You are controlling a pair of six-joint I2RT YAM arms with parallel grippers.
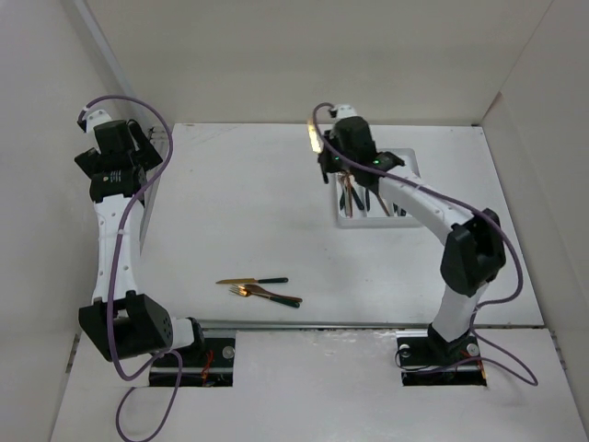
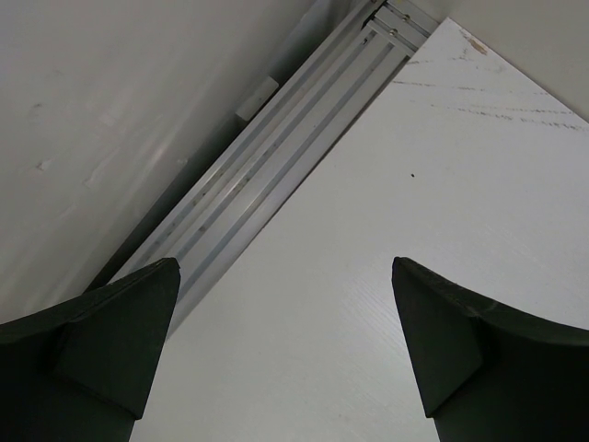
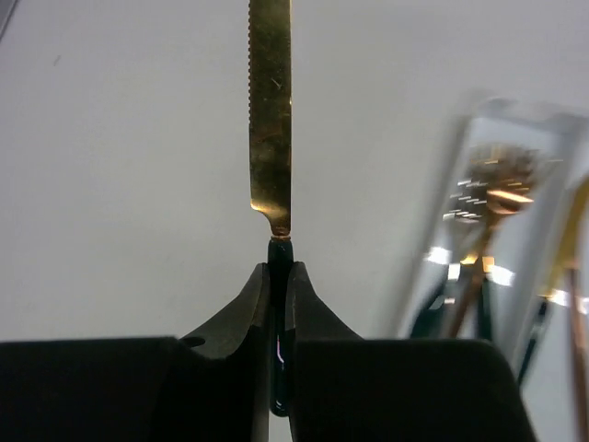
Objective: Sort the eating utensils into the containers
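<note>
Left gripper [image 2: 285, 267]: jaws wide, nothing between them. It sits at the table's [image 1: 239, 203] far-left edge, over bare surface next to a metal rail [image 2: 276, 147].

Centre, near edge: three utensils lie flat on the table, just beside each other, whether touching I can't tell. The loose knife [image 1: 250, 280] has its long axis about left-right, gold blade pointing left and dark handle right. The fork [image 1: 269, 295] is just nearer the arms, gold head left and dark handle right, tilted a little toward the near-right.

Right gripper [image 3: 279, 272]: clamped narrow on the dark handle of the held knife [image 3: 271, 110]. The gold serrated blade points straight out past the fingertips. In the top view its long axis runs about near-far, tip toward the back wall, just left of the tray's far-left corner.

Tray [image 1: 368, 221]: right of centre. It holds several utensils [image 1: 354, 195], long axes about near-far. The wrist view is too blurred to say which compartments.
</note>
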